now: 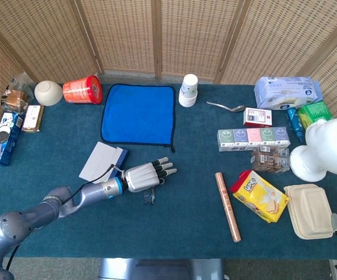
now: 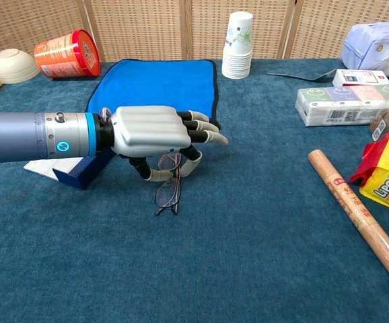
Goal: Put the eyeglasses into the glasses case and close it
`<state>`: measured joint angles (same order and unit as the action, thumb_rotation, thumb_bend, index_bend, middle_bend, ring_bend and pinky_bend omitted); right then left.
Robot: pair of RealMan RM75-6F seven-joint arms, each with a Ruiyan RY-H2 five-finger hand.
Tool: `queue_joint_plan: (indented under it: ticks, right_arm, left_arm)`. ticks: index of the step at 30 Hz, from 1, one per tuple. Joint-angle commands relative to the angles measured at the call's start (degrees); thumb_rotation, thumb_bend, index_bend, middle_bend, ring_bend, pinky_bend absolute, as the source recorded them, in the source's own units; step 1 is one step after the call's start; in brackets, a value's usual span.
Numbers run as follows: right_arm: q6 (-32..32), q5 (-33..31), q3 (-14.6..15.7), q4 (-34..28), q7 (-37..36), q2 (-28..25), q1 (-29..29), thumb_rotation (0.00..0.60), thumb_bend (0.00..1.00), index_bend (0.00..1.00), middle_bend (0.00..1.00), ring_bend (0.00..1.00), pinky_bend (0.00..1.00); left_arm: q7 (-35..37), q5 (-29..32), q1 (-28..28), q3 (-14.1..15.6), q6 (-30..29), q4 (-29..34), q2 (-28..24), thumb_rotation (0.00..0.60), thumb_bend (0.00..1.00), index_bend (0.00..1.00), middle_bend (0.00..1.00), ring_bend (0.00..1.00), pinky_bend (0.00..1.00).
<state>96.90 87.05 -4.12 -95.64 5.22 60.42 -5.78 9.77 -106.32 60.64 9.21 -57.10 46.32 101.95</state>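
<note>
Left hand (image 2: pixel 151 131) palm-down above the folded eyeglasses (image 2: pixel 168 184), which lie on the blue-green table cloth (image 2: pixel 248 256) directly beneath the fingers (image 2: pixel 204 128). The outer fingers extend forward, spread narrowly; the thumb and one curled finger reach down to the upper part of the frame, though whether they actually pinch it cannot be told. The open glasses case (image 2: pixel 80 165), dark blue with a pale lining, lies just behind the wrist, away from the fingertips. A blue cloth (image 1: pixel 138 113) lies beyond the fingers. The right hand is partly visible at the right edge of the head view.
</note>
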Motion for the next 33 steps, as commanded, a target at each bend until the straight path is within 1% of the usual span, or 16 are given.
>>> queue_joint_plan:
  ticks: [1, 8, 10, 20, 25, 33]
  right_arm:
    - [-0.04, 0.04, -0.02, -0.03, 0.04, 0.00, 0.03, 0.600, 0.40, 0.00, 0.09, 0.09, 0.28]
    - [0.06, 0.39, -0.16, -0.33, 0.34, -0.08, 0.12, 0.600, 0.40, 0.00, 0.09, 0.09, 0.28]
    - [0.07, 0.43, -0.17, -0.39, 0.31, -0.09, 0.10, 0.600, 0.40, 0.00, 0.09, 0.09, 0.28]
    - [-0.07, 0.70, -0.30, -0.31, -0.01, 0.06, 0.31, 0.600, 0.40, 0.00, 0.09, 0.09, 0.28]
    - [-0.50, 0.94, -0.46, -0.13, -0.46, 0.24, 0.75, 0.600, 0.40, 0.00, 0.09, 0.09, 0.28]
    - [-2.17, 1.20, -0.75, 0.05, -0.49, 0.99, 2.14, 0.600, 0.40, 0.00, 0.09, 0.09, 0.28]
  left_arm:
    - [-0.04, 0.11, -0.11, 0.08, -0.17, 0.04, -0.12, 0.600, 0.36, 0.56, 0.09, 0.00, 0.00]
    - [-0.17, 0.71, -0.75, 0.08, -1.06, 0.47, -0.76, 0.600, 0.35, 0.67, 0.14, 0.02, 0.00]
    - [0.00, 1.06, -0.96, -0.15, -1.50, 0.92, -1.19, 0.600, 0.35, 0.68, 0.16, 0.03, 0.00]
    - [-0.39, 3.02, -2.18, -1.81, -3.87, 4.97, -4.86, 0.600, 0.35, 0.69, 0.17, 0.05, 0.00]
    - [-2.06, 5.01, -4.25, -3.43, -6.81, 9.36, -9.16, 0.600, 0.35, 0.69, 0.17, 0.04, 0.00]
    - [-5.51, 8.19, -8.68, -4.45, -9.98, 16.84, -18.19, 0.600, 0.35, 0.69, 0.17, 0.04, 0.00]
